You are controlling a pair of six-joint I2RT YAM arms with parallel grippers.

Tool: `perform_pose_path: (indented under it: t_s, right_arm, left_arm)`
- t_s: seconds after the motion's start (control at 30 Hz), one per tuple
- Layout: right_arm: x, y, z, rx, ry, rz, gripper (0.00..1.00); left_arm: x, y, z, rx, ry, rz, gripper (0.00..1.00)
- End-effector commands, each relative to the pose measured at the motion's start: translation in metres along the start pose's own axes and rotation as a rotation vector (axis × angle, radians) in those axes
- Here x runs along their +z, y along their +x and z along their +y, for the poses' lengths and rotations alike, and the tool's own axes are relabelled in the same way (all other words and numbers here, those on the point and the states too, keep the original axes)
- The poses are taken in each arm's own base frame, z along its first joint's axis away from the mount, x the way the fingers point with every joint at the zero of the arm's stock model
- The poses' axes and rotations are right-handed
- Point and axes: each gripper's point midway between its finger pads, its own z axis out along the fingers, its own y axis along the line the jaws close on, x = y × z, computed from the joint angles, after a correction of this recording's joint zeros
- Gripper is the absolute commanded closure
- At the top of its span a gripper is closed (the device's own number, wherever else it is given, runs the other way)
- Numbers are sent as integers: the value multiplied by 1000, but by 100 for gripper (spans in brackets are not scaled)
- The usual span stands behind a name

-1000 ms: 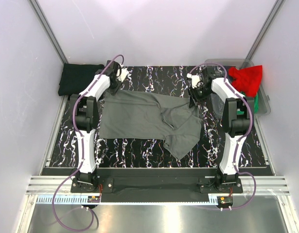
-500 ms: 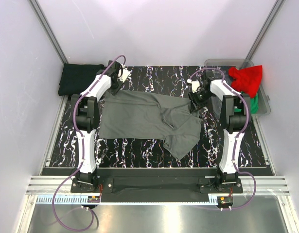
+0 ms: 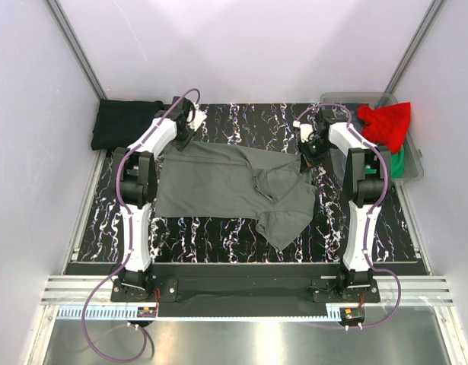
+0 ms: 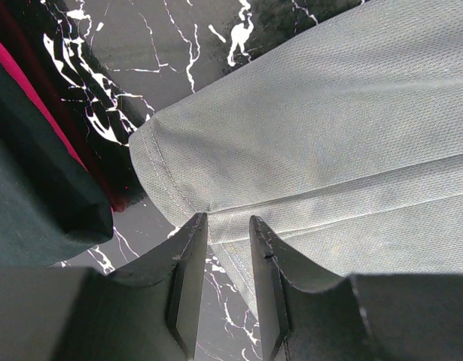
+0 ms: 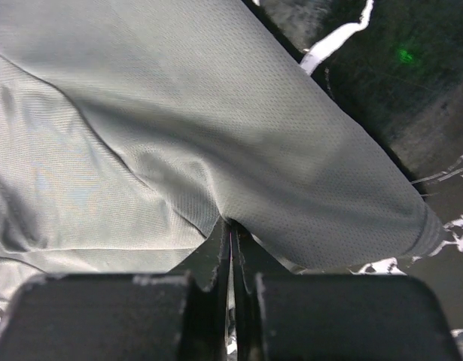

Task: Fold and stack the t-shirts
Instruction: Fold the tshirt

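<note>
A large dark grey t-shirt lies spread on the black marbled table. At its far left corner my left gripper stands low, jaws apart. In the left wrist view the shirt's hemmed edge runs between the tips of the left gripper, flat and unpinched. My right gripper is at the shirt's far right edge. It is shut on a raised fold of the grey cloth. A black t-shirt lies folded at the back left. Red and green t-shirts sit in the bin.
A clear grey plastic bin stands at the back right corner, close to the right arm. Pale walls close in the table on three sides. Both arm bases sit at the near edge.
My right gripper has shut on a fold of the grey t-shirt and moved lower. The left gripper is still in about the same place; its jaws stand as before.
</note>
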Motion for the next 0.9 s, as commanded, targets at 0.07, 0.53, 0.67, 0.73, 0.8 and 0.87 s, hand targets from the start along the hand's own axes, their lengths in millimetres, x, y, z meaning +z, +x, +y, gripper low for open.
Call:
perform_pose_path:
  t_s: [0.07,0.53,0.67,0.73,0.8,0.87]
  right_arm:
    - [-28,-13,-11,-47,88,-38,98]
    - [-45,-15,-34,-44,192,-48,99]
    - [-46,-15,-40,-48,213,-45,98]
    - [-48,-18,-45,-41,223,-51,99]
    - [-48,-22,-46,-41,229,-58,99]
    - [-48,-25,-46,-43,228,-65,99]
  left_arm:
    - [-2,-5,7,-2,-36,-21,66]
    - [14,4,8,-1,-36,12,66]
    - [18,10,8,2,-40,28,66]
    - [20,13,8,3,-40,37,66]
    - [22,16,8,5,-40,42,66]
    - [23,17,9,7,-41,45,66]
